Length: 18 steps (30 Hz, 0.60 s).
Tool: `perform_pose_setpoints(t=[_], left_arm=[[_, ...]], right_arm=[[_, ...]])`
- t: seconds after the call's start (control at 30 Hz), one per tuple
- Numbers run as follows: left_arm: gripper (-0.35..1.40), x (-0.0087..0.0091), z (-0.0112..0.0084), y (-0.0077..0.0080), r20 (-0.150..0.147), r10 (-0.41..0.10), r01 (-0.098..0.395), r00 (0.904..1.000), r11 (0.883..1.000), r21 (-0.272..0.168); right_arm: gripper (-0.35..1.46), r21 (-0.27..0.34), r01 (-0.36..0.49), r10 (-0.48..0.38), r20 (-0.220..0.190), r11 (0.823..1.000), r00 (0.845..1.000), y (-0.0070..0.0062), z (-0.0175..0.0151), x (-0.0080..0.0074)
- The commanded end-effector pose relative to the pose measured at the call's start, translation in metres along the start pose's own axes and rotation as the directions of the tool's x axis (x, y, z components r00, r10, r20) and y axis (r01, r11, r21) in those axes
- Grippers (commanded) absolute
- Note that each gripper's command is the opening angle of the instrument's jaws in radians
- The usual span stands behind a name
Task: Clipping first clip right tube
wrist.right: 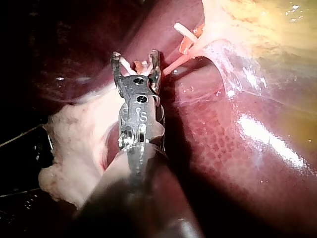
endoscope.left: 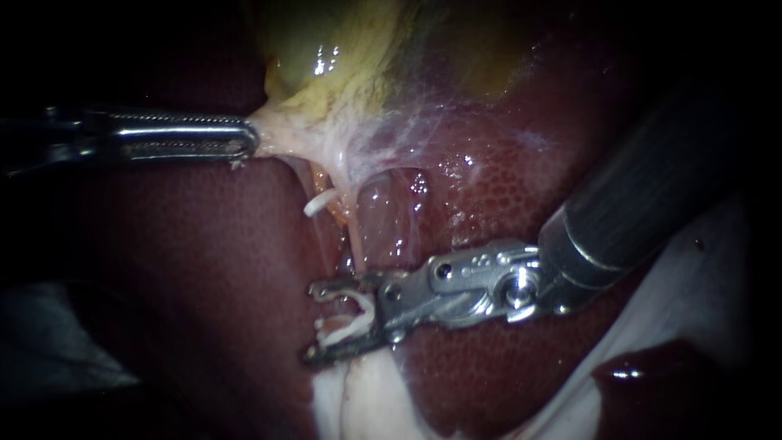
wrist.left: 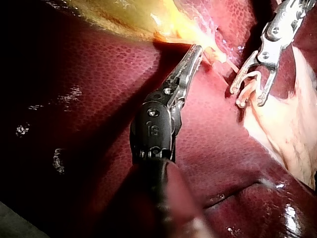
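White tissue shows just beside the liver [endoscope.left: 505,195], running along its lower right edge. A dark red, glistening patch [endoscope.left: 652,375] lies on the white near the liver; whether it is blood or tissue is unclear.

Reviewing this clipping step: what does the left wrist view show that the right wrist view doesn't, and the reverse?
Only the left wrist view: the left instrument, jaws shut on the gallbladder at its pale edge.
Only the right wrist view: a placed clip on a tube just ahead of the right instrument, plus a pale tissue lump beside its shaft.
Both: the right instrument, jaws wide apart and holding a white clip, with the liver and gallbladder around it.
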Motion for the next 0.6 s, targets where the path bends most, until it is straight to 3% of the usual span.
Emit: perform_pose_setpoints(t=[0.03,0.37,0.6], left_arm=[[-0.35,0.0,0.0,0.0,0.0,0.0,0.0,1.0,1.0,0.0],[-0.35,0.0001,-0.0001,0.0,0.0,0.0,0.0,1.0,1.0,-0.001],[-0.35,0.0001,-0.0001,-0.0001,0.0,0.0,0.0,1.0,1.0,-0.001]], right_arm=[[0.5,0.001,0.001,-0.001,-0.003,1.0,1.0,0.0,0.0,0.0],[0.5,0.027,-0.065,0.065,-0.03,0.998,0.997,-0.0015,-0.0016,0.0012],[0.5,0.049,-0.134,0.137,-0.061,0.99,0.989,-0.0021,-0.0052,0.0021]])
